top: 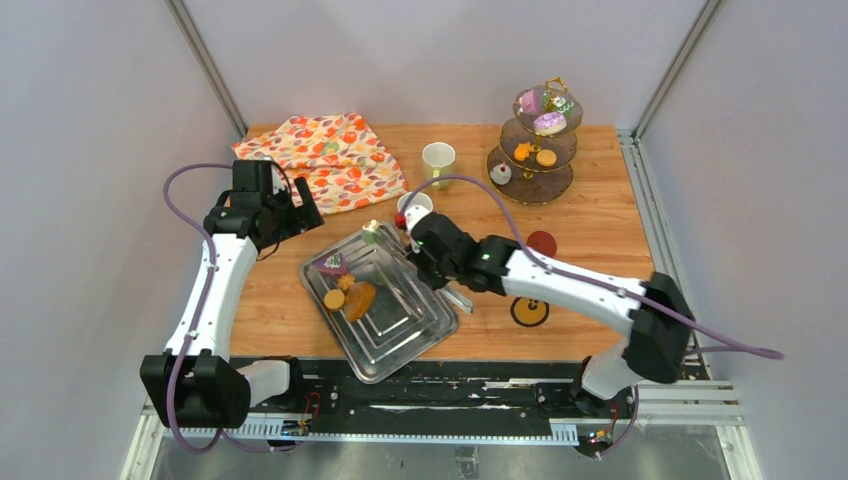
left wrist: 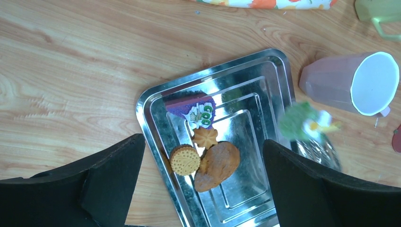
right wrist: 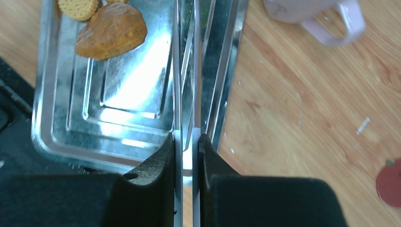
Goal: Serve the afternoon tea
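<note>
1. Right gripper (right wrist: 188,142) clamped tight on metal tongs (right wrist: 187,71), their arms squeezed together.
2. Green cake (left wrist: 302,122), blurred, at the tong tips by the tray (left wrist: 156,101) rim, beside pink mug (left wrist: 340,87).
3. Left gripper (left wrist: 203,161) wide, empty, above tray holding purple cake (left wrist: 194,106) and cookies (left wrist: 185,160).

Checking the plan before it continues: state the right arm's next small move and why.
Probably lift the tongs straight up a little. The right fingers are shut on them, and the tips appear to pinch the green cake over the tray's rim, beside the pink mug; rising first should keep it clear of both.
</note>
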Tool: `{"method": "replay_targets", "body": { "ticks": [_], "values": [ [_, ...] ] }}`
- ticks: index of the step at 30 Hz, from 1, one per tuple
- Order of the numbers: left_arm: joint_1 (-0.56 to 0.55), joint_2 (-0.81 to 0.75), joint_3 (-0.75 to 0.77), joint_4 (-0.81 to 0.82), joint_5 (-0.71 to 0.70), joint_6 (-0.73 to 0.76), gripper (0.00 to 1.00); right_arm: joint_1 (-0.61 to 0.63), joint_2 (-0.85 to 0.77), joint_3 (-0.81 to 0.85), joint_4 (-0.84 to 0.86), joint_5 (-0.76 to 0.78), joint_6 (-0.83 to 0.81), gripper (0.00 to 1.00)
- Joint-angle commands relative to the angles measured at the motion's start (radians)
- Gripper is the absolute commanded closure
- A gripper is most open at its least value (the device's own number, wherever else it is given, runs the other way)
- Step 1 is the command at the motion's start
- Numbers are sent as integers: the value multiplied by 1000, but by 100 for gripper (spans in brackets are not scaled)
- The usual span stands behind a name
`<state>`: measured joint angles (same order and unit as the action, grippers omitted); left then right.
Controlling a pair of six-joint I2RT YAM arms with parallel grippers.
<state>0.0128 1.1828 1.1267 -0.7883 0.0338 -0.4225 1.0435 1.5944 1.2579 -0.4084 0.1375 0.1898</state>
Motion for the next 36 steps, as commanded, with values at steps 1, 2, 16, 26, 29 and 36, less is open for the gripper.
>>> {"method": "replay_targets", "body": {
  "ticks": [1,2,16,26,29,36],
  "values": [
    [9,-10,38,6,4,1,0,7,-204,-105,-83,27,42,99],
    [9,-10,39,6,5,0,0,7,-252,-131,-99,35,52,99],
    [9,-6,51,15,32,-19,0,-465,-695,-276,-359,107,170,100],
    [9,-7,38,26,39,-15,0,-970,-578,-102,-328,-77,73,99],
    [8,5,45,30,45,-13,0,-1015,-508,-52,-292,-113,61,99],
    [8,15,46,36,34,4,0,-1089,-365,34,-162,-178,27,99]
  ]
}}
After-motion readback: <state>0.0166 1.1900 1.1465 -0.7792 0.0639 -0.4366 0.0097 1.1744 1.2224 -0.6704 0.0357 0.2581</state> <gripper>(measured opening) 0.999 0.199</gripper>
